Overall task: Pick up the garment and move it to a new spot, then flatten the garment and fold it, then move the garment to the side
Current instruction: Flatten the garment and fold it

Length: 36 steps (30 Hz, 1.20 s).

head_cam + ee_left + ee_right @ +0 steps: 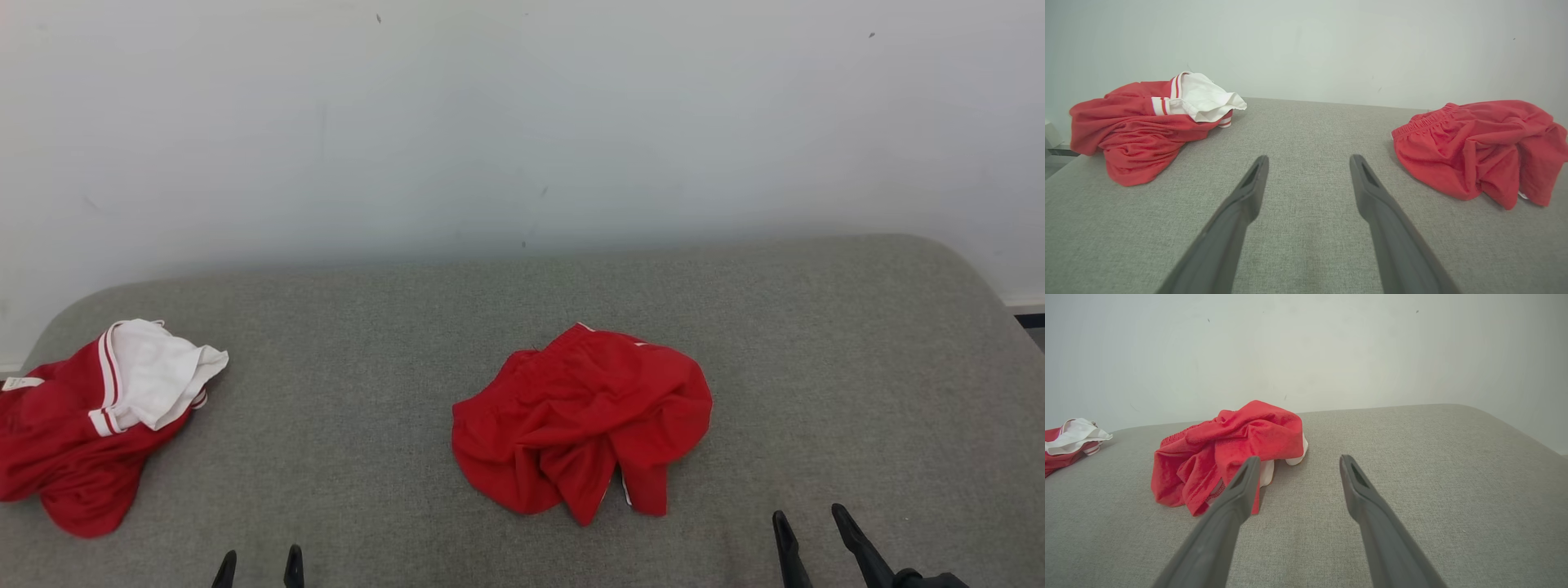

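A crumpled red garment (580, 416) with an elastic waistband lies bunched in the middle of the grey fabric surface (367, 343). It sits at the right of the left wrist view (1478, 147) and left of centre in the right wrist view (1229, 453), where white lining peeks from under it. My left gripper (258, 562) is open at the bottom edge, well left of the garment, its fingers (1249, 192) spread over bare fabric. My right gripper (808, 527) is open just right of and nearer than the garment, with nothing between its fingers (1355, 486).
A second heap, a red garment with white cloth and striped trim (98, 416), lies at the far left edge of the surface (1143, 118). A pale wall (522, 122) stands right behind. The surface rounds off at the back right corner (939, 253).
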{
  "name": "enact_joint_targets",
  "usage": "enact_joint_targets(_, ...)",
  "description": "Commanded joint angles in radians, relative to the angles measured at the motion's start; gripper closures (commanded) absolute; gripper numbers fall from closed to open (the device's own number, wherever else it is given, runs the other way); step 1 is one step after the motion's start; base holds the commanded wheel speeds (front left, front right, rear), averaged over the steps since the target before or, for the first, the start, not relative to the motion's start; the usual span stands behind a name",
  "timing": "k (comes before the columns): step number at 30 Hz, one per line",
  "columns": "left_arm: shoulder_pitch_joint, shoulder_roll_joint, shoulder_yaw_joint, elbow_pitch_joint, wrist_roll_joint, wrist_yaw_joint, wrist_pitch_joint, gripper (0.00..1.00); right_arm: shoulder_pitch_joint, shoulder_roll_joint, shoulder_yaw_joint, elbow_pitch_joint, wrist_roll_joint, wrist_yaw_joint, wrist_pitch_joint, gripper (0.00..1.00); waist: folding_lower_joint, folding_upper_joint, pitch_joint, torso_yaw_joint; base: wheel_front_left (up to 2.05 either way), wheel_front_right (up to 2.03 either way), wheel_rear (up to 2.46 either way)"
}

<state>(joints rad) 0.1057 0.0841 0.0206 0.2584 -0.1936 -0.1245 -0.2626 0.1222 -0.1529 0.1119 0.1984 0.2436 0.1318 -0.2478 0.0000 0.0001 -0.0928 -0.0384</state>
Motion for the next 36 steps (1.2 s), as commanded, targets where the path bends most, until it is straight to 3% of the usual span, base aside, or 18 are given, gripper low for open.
enact_joint_targets(1,-0.011,-0.003,0.001,0.003,0.005,-0.006,-0.003,0.00,-0.005,0.004,0.000,-0.003,0.002,-0.002,-0.005,0.00,0.0000,-0.0001,0.002,-0.001,0.00,0.00,0.00)
enact_joint_targets(16,-0.030,-0.008,-0.016,0.008,0.016,-0.006,-0.003,0.00,-0.018,0.009,0.007,0.003,0.007,-0.002,-0.004,0.00,0.0000,-0.0001,0.018,-0.014,0.00,0.00,0.00)
enact_joint_targets(23,-0.131,0.049,-0.074,0.077,-0.020,-0.006,0.003,0.00,-0.032,0.007,0.027,0.006,0.012,-0.002,-0.001,0.00,0.0000,-0.0001,0.036,-0.057,0.00,0.00,0.00)
enact_joint_targets(36,-0.536,0.070,-0.182,0.244,-0.163,-0.004,0.266,0.00,-0.067,0.009,0.056,0.003,0.021,-0.002,0.004,0.00,0.0000,-0.0001,0.119,-0.243,0.00,0.00,0.00)
